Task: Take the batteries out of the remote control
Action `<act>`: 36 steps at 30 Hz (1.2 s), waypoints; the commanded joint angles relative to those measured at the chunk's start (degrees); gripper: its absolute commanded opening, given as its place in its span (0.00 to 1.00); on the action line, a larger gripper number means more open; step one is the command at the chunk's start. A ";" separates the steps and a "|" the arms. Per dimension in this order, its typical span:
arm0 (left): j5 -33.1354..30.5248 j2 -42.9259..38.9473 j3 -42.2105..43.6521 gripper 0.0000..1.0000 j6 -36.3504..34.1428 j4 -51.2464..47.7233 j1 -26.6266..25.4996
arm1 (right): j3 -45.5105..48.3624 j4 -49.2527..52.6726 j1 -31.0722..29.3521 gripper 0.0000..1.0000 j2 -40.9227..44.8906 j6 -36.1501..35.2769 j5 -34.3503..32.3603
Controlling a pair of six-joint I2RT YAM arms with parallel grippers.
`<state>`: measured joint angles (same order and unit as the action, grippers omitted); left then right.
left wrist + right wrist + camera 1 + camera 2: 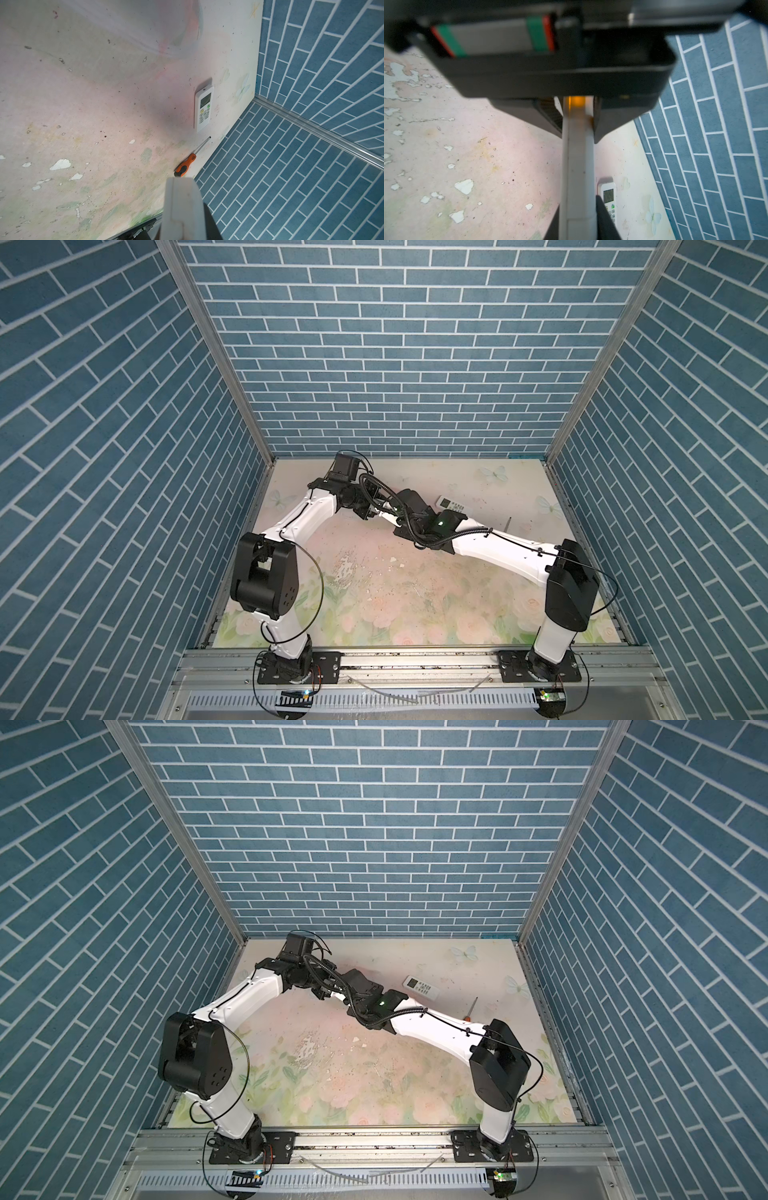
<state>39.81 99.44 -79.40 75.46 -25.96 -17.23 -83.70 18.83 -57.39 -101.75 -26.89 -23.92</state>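
Left fingers (208, 222) hover beside right fingers (604, 218), elbows raised.

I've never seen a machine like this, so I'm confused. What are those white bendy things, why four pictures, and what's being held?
Those are two robot arms, a left arm and a right arm, bolted at the front of a flowery table. Each ends in a pincer called a gripper. Both top views look down from above. The other two come from cameras on the arms' wrists. On the table lie a white remote control, buttons up, and an orange-handled screwdriver. The left gripper pinches a white piece; the right gripper has fingers either side of it. I can't tell what that piece is.
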 commanded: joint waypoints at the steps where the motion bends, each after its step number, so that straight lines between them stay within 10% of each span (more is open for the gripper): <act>1: 1.14 -0.81 -1.71 0.00 -2.40 1.78 -0.25 | -3.21 -1.51 -0.10 0.34 0.05 1.98 0.63; 24: 2.02 -0.30 0.10 0.00 1.44 7.86 0.10 | -0.39 -2.93 -0.14 0.85 4.48 3.54 3.18; 36: 2.60 1.17 2.69 0.00 4.17 16.42 1.24 | 2.08 -0.42 -0.11 0.90 13.96 11.04 8.54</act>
<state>41.54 99.68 -77.32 78.76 -14.11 -16.51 -83.24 17.12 -57.36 -91.79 -20.23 -18.52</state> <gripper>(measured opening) 0.196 0.902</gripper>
